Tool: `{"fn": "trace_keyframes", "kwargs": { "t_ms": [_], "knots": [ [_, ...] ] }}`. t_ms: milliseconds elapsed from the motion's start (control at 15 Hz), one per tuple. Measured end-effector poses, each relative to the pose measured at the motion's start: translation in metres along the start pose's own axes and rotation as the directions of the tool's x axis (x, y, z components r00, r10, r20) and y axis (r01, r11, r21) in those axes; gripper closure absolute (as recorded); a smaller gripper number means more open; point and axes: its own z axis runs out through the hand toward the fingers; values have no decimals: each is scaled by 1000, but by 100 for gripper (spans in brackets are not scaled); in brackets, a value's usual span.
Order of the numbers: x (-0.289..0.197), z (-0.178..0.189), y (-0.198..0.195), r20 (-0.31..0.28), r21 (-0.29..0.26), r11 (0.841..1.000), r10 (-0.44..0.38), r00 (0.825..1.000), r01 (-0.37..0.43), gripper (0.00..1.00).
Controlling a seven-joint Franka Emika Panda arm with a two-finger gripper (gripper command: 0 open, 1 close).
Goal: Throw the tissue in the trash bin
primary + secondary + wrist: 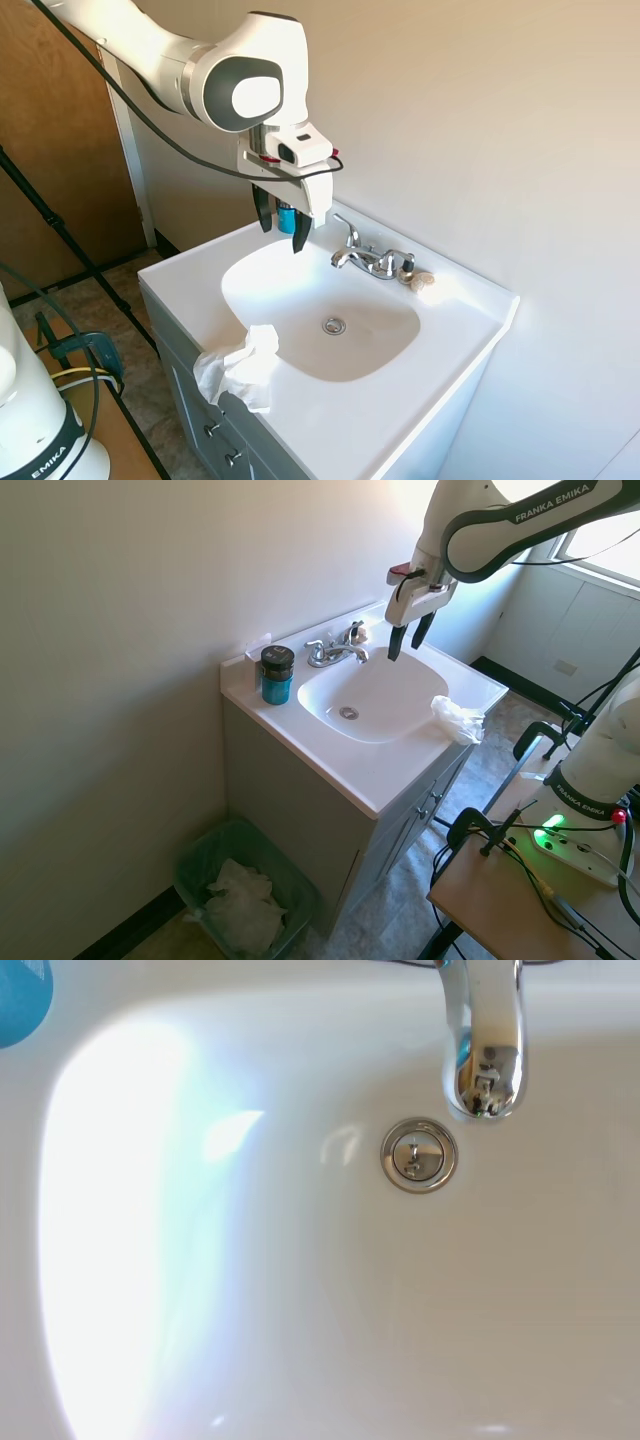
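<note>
Gripper (pixel 279 232) hung above the sink basin (pixel 375 340), towards the front and well out from the faucet (pixel 362 258); fingers spread wide, nothing between them. Same in the second exterior view: gripper (pixel 408 643) open over the basin (pixel 385 695), clear of the surface.

Tissue (pixel 240 368) lay crumpled on the front rim of the sink, part of it drooping over the cabinet edge. In the second exterior view the tissue (pixel 458 720) sat near the middle of the counter's front edge, well apart from the gripper.

Trash bin (pixel 215 852) stood on the floor beside the cabinet, on the side away from the tissue, with white crumpled paper inside it already. About half the cabinet's width sat between tissue and bin.

Other items: a blue jar with a dark lid (pixel 277 674) on the back counter corner next to the faucet (pixel 335 650); a small shell-like object (pixel 421 281) beside the faucet's far handle. Wrist view showed only the drain (pixel 419 1155), the spout (pixel 483 1045) and a sliver of the blue jar (pixel 22 1000).
</note>
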Motion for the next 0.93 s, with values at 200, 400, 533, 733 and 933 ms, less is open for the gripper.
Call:
{"fn": "trace_keyframes", "kwargs": {
  "t_ms": [200,400,533,733,933],
  "knots": [
    [-6,2,-1,19,-24,1000,-2,1000,3,0],
    [-19,5,-7,36,-62,998,33,999,-30,0],
    [-22,10,-3,42,-87,994,73,996,-69,0],
    [-29,26,9,44,-142,983,122,992,-114,0],
    [-28,46,31,27,-203,967,166,986,-157,0]
  ]
}}
